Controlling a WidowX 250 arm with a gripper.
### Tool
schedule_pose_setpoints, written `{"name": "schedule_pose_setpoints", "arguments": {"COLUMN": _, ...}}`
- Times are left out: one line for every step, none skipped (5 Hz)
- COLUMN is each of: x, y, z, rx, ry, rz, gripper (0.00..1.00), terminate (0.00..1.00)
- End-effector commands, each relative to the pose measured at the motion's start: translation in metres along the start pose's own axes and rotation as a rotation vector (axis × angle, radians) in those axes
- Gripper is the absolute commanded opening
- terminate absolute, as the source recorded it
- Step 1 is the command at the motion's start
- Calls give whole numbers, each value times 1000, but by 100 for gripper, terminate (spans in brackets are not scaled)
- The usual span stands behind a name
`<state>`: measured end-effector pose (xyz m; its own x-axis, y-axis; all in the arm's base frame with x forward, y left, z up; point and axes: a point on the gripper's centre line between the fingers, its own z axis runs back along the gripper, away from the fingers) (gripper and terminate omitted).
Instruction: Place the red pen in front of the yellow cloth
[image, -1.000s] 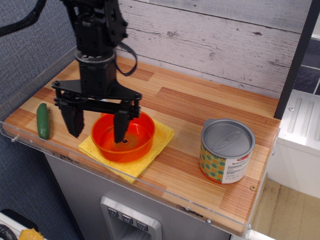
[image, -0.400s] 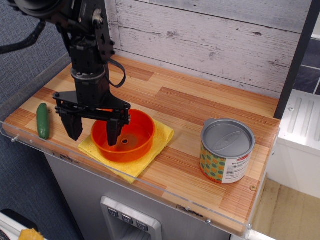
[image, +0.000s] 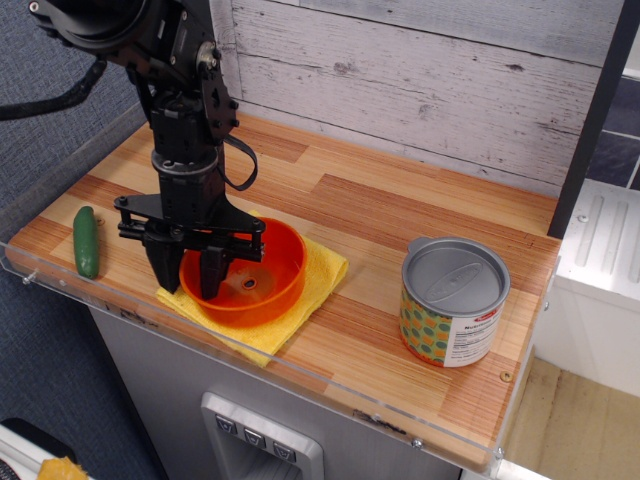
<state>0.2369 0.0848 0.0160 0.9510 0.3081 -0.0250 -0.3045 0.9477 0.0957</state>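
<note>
my tool is low over the left rim of the red pen, in the lower left of the frame. its two fingers are open only a narrow way, one outside the rim and one inside the bowl, so the wall of the pan is between them. i cannot tell if they press on it already; i judge they have no firm hold yet.

the red pen sits on top of the yellow cloth, and the cloth lies near the front edge of the tabletop. i cannot see the grey handle from here.

to do this step well, i should go down until the fingers reach deep on the wall, then close slowly and lift straight up, so the cloth does not come with it.

the room in front of the cloth is only a thin strip before the clear front lip, so the pan could hang over the edge. the green pickle is at the left, apart from my tool. the patterned can stands well apart at the right, and the wide middle of the tabletop is free for moving.
</note>
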Motion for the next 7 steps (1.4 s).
{"name": "schedule_pose_setpoints", "arguments": {"x": -1, "y": 2, "z": 21, "rx": 1, "ry": -28, "rz": 22, "gripper": 0, "terminate": 0}}
{"name": "schedule_pose_setpoints", "arguments": {"x": -6, "y": 4, "z": 35, "rx": 3, "ry": -20, "rz": 53, "gripper": 0, "terminate": 0}}
{"name": "schedule_pose_setpoints", "arguments": {"x": -12, "y": 8, "z": 51, "rx": 2, "ry": -21, "rz": 136, "gripper": 0, "terminate": 0}}
{"name": "schedule_pose_setpoints", "arguments": {"x": -10, "y": 9, "z": 62, "rx": -65, "ry": -63, "rz": 320, "gripper": 0, "terminate": 0}}
{"name": "schedule_pose_setpoints", "arguments": {"x": 1, "y": 2, "z": 67, "rx": -175, "ry": -129, "rz": 477, "gripper": 0, "terminate": 0}}
{"name": "schedule_pose_setpoints", "arguments": {"x": 16, "y": -9, "z": 71, "rx": -281, "ry": -185, "rz": 544, "gripper": 0, "terminate": 0}}
{"name": "schedule_pose_setpoints", "arguments": {"x": 40, "y": -34, "z": 74, "rx": -318, "ry": -237, "rz": 559, "gripper": 0, "terminate": 0}}
